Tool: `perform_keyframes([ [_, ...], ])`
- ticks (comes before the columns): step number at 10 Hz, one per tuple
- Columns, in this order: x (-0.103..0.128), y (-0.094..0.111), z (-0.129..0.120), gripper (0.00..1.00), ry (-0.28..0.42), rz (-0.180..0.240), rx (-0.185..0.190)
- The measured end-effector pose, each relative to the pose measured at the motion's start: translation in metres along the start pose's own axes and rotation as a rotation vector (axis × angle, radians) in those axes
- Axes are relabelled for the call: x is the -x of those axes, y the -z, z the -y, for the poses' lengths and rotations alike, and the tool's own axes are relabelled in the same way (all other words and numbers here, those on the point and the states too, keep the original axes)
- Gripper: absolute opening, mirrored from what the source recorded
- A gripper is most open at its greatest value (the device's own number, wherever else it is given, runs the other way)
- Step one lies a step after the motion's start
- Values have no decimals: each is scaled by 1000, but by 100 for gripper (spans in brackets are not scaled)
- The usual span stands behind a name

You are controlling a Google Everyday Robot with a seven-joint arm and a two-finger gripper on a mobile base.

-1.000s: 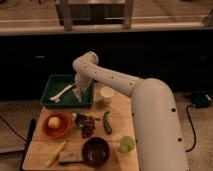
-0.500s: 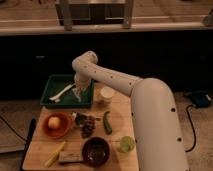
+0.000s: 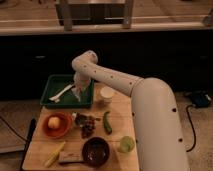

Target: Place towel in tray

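A green tray point(image 3: 52, 82) sits at the back left of the wooden table point(image 3: 115, 160). A pale whitish piece, which looks like the towel point(image 3: 62, 93), lies in the tray and stretches from its left side toward the gripper. My gripper point(image 3: 78, 93) is at the end of the white arm, low over the right half of the tray, right at the pale cloth. Whether it holds the cloth cannot be made out.
A white cup point(image 3: 106, 94) stands just right of the tray. In front are an orange bowl point(image 3: 54, 125) with a yellow fruit, a dark clump point(image 3: 88, 125), a green vegetable point(image 3: 107, 122), a dark bowl point(image 3: 95, 150), a green cup point(image 3: 126, 144) and a yellow item point(image 3: 54, 154).
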Motion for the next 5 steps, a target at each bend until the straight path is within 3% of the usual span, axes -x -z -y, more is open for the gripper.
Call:
perform_keyframes([
  [3, -1, 1, 1, 78, 4, 1, 0],
  [5, -1, 2, 2, 80, 6, 3, 2],
])
